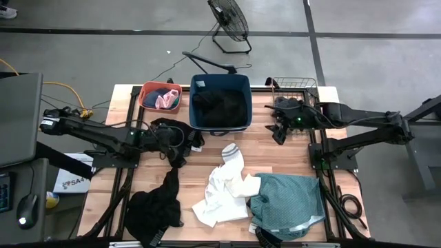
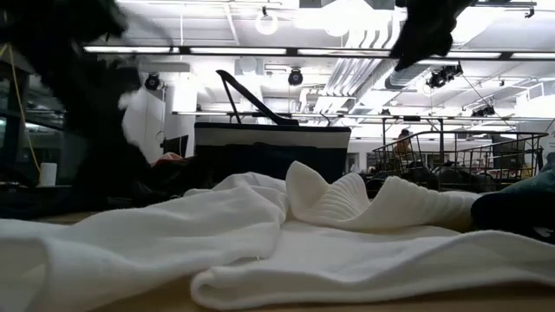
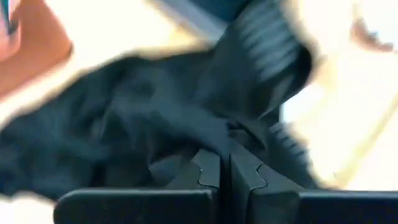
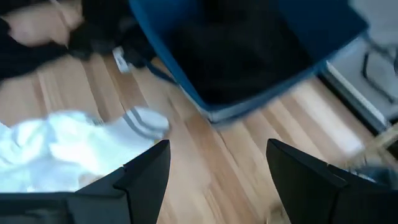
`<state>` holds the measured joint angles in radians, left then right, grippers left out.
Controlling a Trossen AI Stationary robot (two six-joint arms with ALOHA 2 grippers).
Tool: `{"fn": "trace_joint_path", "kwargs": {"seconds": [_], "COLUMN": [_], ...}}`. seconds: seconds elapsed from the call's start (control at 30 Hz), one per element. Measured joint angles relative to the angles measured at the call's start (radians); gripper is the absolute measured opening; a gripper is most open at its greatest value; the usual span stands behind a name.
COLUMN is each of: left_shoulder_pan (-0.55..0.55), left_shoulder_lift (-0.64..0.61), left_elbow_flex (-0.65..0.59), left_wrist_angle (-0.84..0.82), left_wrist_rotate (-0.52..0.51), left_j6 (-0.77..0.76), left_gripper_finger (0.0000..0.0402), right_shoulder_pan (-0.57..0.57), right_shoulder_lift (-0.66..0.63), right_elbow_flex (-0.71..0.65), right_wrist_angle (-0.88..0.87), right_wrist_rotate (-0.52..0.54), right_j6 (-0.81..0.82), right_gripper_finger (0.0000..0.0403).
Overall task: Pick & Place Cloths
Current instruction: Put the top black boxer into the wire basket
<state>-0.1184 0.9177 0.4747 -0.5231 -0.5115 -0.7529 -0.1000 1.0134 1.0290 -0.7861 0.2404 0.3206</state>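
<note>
Right now the left gripper (image 1: 164,137) pinches a black garment (image 1: 178,136) just beside the navy tub (image 1: 220,102). Its trailing end could snag the rim and spill outside. Meanwhile the right gripper (image 1: 278,132) moves, spread wide.

You are seeing a navy tub (image 1: 220,102), an orange basin (image 1: 147,90) holding pale pink fabric (image 1: 165,100), a white cloth (image 1: 224,193) with a grey-striped cuff, a teal-green garment (image 1: 289,203) and black cloths (image 1: 155,210).

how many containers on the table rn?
2, at the far edge: the orange basin, pink and dark cloth inside, and the navy tub beside it, black cloths inside. A wire basket right of the tub could count as a third.
</note>
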Motion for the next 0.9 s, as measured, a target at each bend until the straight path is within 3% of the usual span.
{"fn": "trace_joint_path", "kwargs": {"seconds": [0.27, 0.4, 0.9], "left_shoulder_pan": [0.0, 0.0, 0.0], "left_shoulder_lift": [-0.017, 0.001, 0.069], "left_elbow_flex": [0.281, 0.418, 0.786], "left_wrist_angle": [-0.062, -0.141, -0.155], "left_wrist_rotate": [0.005, 0.001, -0.008], "left_j6": [0.294, 0.381, 0.66], "left_gripper_finger": [0.0001, 0.0001, 0.0], "right_shoulder_pan": [0.1, 0.146, 0.206], "right_shoulder_lift": [0.017, 0.053, 0.302], "right_elbow_flex": [0.0, 0.0, 0.0], "right_wrist_angle": [0.249, 0.326, 0.68], "right_wrist_rotate": [0.022, 0.022, 0.068], "right_j6": [-0.142, -0.178, -0.332], "right_gripper_finger": [0.0259, 0.0259, 0.0259]}}
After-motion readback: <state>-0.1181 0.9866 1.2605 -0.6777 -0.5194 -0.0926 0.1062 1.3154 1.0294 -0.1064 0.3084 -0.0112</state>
